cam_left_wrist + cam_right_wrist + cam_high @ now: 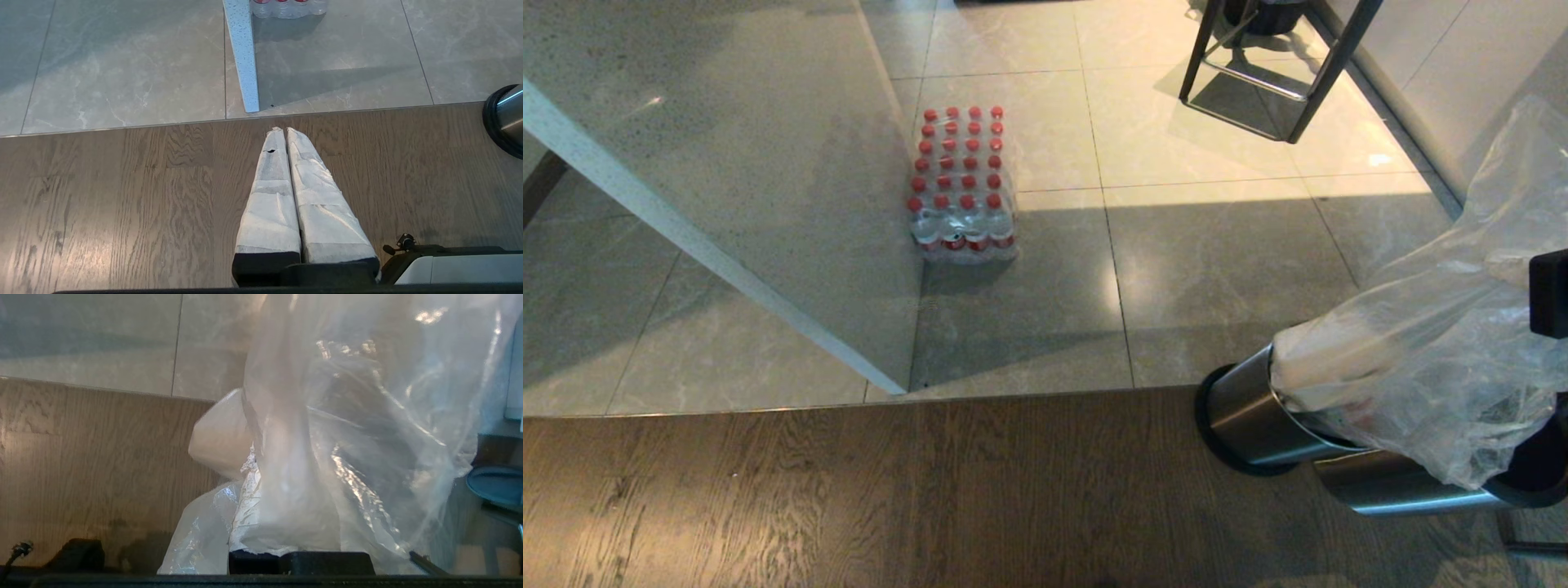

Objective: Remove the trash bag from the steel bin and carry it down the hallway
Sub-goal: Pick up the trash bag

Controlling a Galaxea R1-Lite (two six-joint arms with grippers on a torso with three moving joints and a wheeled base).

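Wood flooring at lower right carries the steel bin (1258,416); my right end effector (300,555) clamps the trash bag (1437,359), half-lifted above it. Thin plastic could tear or drag the bin over.

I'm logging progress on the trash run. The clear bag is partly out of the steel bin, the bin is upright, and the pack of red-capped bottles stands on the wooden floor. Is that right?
Not quite. The pack of red-capped bottles stands on the grey tiles, not the wood, as the head view shows. The rest holds: the trash bag is partly out of the steel bin, which is upright.
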